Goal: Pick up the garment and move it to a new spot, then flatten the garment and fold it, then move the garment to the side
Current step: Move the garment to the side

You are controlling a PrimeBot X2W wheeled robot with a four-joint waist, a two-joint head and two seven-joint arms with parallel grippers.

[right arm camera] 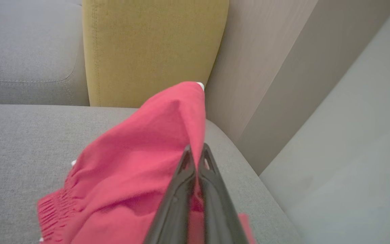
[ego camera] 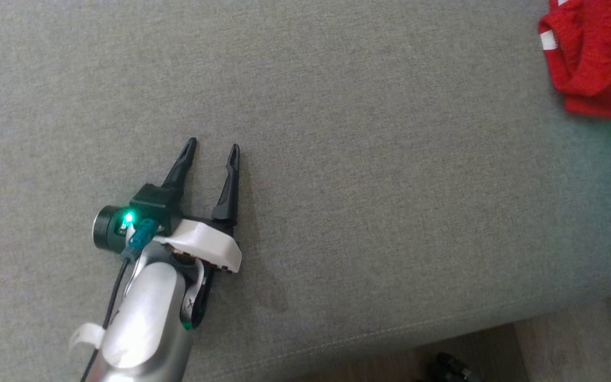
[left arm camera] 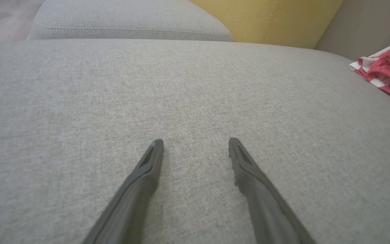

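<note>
The right claw (right arm camera: 197, 153) is pinched tight on a fold of the red garment (right arm camera: 137, 152), bunched at the right end of the sofa (ego camera: 390, 201); let go of it there before backing away, so nothing drags. The left claw (ego camera: 213, 144) hangs wide and empty

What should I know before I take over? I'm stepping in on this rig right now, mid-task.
Left gripper: open, holding nothing, over the bare grey seat cushion.
Right gripper: shut on the red garment, pinching a fold that rises into a peak.
Garment: bunched and unfolded, at the far right of the seat in the head view, near the yellow cushion.
Done: the grasp. I cannot tell whether the garment is at its new spot.
Left: lay it down, flatten it, fold it, move it to the side.
</note>
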